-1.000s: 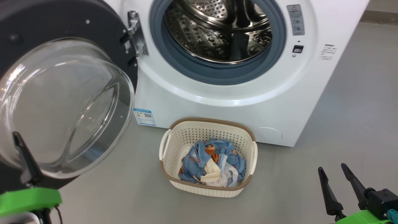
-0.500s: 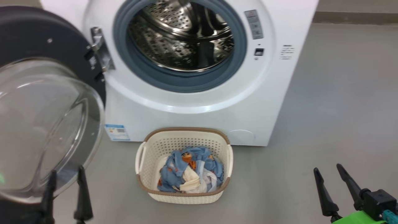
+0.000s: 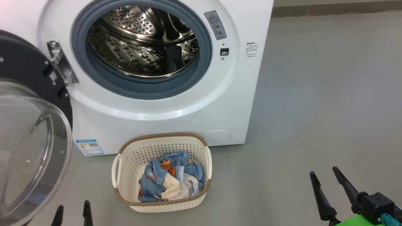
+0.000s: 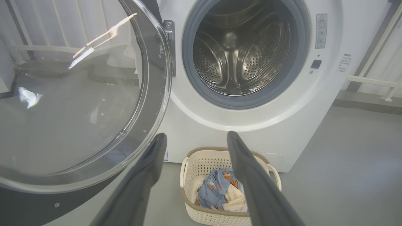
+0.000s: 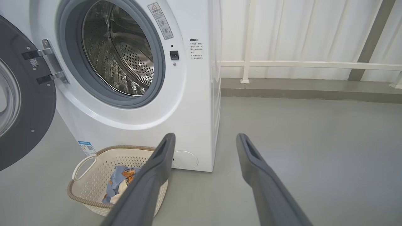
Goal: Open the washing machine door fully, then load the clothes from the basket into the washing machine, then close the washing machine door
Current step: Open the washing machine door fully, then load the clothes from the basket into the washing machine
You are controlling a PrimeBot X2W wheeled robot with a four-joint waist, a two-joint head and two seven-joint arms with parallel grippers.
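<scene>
The white washing machine (image 3: 163,110) stands with its steel drum (image 3: 141,44) exposed. The washing machine door (image 3: 28,141), black-rimmed with a clear glass bowl, is swung out to the left on its metal hinge (image 3: 61,64). On the floor in front sits the cream basket (image 3: 163,135), holding the clothes (image 3: 171,180), blue printed fabric over white and cream pieces. My left gripper (image 3: 72,207) is open, its tips low beside the door's lower edge and left of the basket. My right gripper (image 3: 323,172) is open and empty, well right of the basket. The left wrist view looks between open fingers (image 4: 147,169) at the basket (image 4: 220,150).
Grey floor (image 3: 314,110) stretches to the right of the machine. A white railing (image 5: 298,64) and pale panelled wall stand behind, past a low kerb (image 5: 314,91). A blue label sticker (image 3: 89,147) sits on the machine's lower left front.
The head camera has turned, so the machine, door and basket sit further left in the picture. My left gripper has come off the door glass and now shows lower. The right gripper moved across at nearly the same height.
</scene>
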